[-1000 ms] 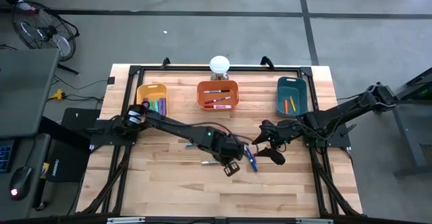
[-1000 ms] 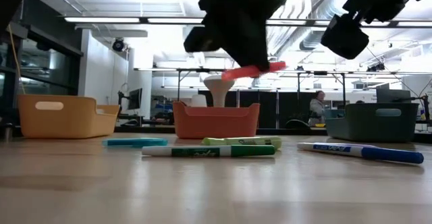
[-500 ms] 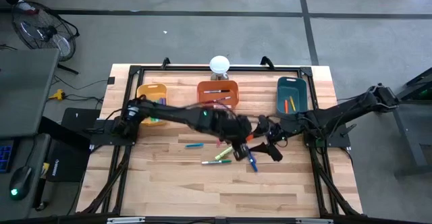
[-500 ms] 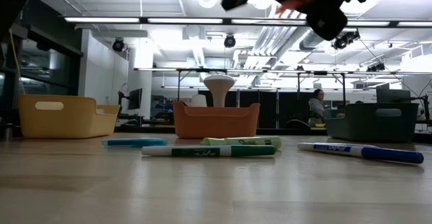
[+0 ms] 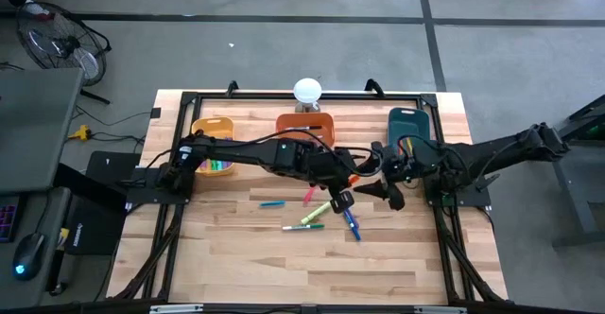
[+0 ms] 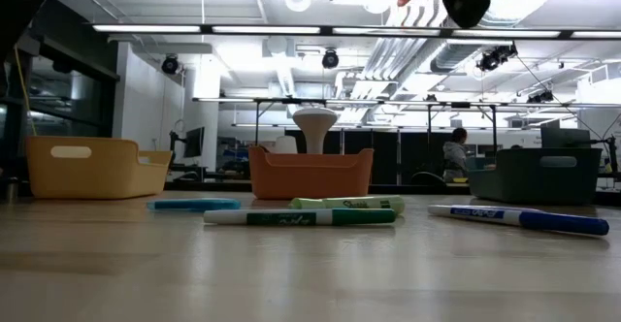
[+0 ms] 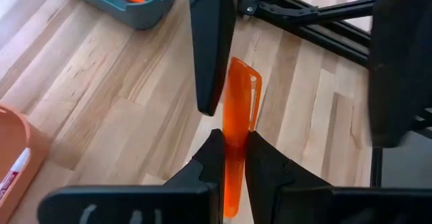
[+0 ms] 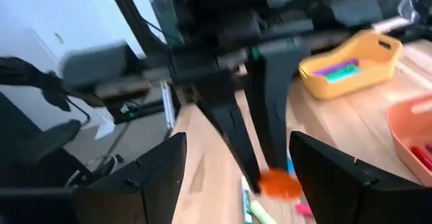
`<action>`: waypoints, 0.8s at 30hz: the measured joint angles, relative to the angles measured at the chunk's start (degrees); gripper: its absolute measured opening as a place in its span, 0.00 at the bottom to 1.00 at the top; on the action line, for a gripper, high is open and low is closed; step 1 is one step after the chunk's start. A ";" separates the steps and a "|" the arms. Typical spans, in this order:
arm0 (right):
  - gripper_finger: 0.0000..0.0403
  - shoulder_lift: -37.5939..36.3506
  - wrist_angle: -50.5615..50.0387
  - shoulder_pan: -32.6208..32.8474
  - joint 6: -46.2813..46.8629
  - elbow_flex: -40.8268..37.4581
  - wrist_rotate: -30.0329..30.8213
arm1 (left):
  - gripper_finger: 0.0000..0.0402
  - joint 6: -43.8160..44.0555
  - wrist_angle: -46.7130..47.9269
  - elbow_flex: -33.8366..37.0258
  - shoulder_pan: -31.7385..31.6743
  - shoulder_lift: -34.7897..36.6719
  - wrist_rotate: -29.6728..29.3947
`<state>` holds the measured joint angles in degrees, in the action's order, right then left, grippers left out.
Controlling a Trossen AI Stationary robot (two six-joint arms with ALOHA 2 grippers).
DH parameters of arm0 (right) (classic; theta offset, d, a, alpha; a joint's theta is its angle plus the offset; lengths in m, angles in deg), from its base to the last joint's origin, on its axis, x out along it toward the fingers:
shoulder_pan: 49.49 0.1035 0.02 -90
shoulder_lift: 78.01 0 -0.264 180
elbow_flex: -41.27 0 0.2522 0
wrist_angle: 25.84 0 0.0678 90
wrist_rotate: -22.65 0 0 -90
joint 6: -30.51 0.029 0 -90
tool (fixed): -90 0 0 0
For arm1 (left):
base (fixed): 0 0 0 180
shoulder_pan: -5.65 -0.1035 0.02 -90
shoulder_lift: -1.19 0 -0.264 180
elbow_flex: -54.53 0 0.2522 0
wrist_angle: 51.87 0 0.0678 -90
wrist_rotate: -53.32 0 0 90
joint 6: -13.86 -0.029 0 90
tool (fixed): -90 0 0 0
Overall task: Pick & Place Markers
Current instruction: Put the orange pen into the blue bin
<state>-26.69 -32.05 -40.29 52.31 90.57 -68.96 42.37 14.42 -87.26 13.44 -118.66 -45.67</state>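
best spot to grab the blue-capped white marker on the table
Grip the blue-capped white marker mid-barrel from straight above, fingers across its width. It lies flat on the wood, apart from the green ones, so its long sides look free. The open right hand hovers closest.

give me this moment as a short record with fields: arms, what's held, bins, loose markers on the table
left gripper: raised over the table's middle, shut on the orange marker
right gripper: beside it, jaws open, holding nothing
handover: the orange marker's free end points toward the right gripper; contact cannot be told
yellow bin: far left, holds purple and green markers
orange bin: far centre, contents mostly hidden by the arm
teal bin: far right, holds orange and yellow markers
loose on table: teal marker, red marker, green marker, blue marker
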 joint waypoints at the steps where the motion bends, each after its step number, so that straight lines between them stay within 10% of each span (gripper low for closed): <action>1: 0.63 -0.10 0.16 -0.24 0.01 0.06 -0.35 | 0.07 0.03 -0.22 0.02 0.02 -0.04 0.00; 24: 0.36 -0.02 -3.94 -0.32 -0.74 0.05 -0.09 | 0.07 -0.23 -2.27 0.11 0.04 -0.07 0.66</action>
<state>-26.71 -35.99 -40.61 51.57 90.62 -69.05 42.14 12.15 -87.15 13.49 -118.73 -45.01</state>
